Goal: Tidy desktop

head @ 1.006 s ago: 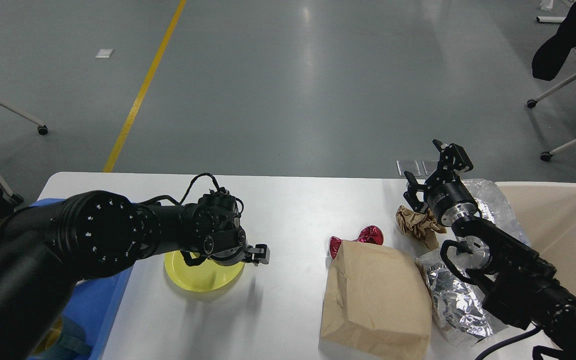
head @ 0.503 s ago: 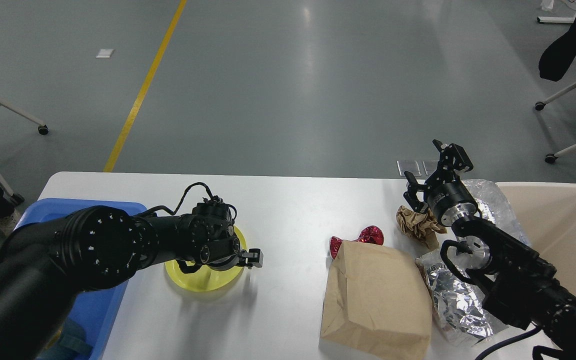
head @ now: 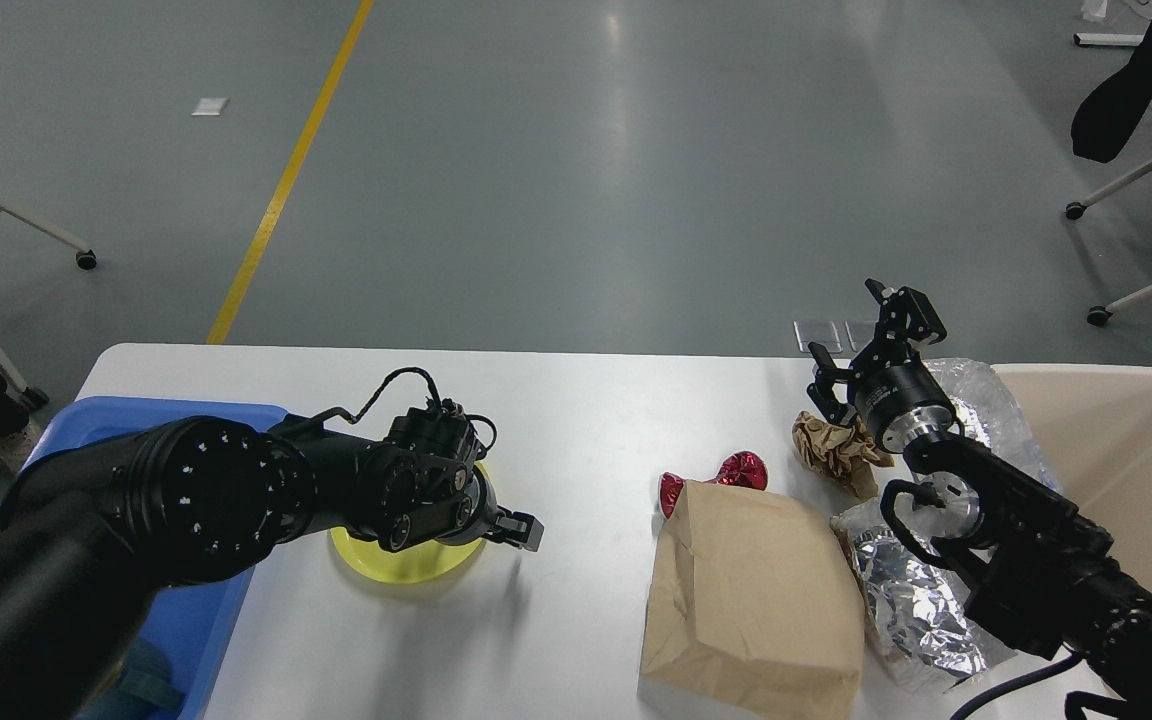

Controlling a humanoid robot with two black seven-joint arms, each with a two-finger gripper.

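Note:
The white desktop (head: 586,420) carries a yellow plate (head: 406,560) at left centre. My left gripper (head: 516,527) hovers low over the plate's right edge; only one finger shows, so its state is unclear. At the right lie a flat brown paper bag (head: 756,590), a red foil wrapper (head: 731,472), a crumpled brown paper ball (head: 836,447) and crumpled silver foil (head: 911,600). Just above the paper ball, my right gripper (head: 848,328) stands open and holds nothing.
A blue tray (head: 206,630) sits at the desktop's left edge, partly under my left arm. A cream bin (head: 1126,470) stands at the right edge, with more silver foil (head: 981,400) beside it. Wheeled chairs stand on the grey floor beyond.
My left gripper has shifted slightly right and toward the near edge over the yellow plate, with its wrist turning. The right arm has stayed still.

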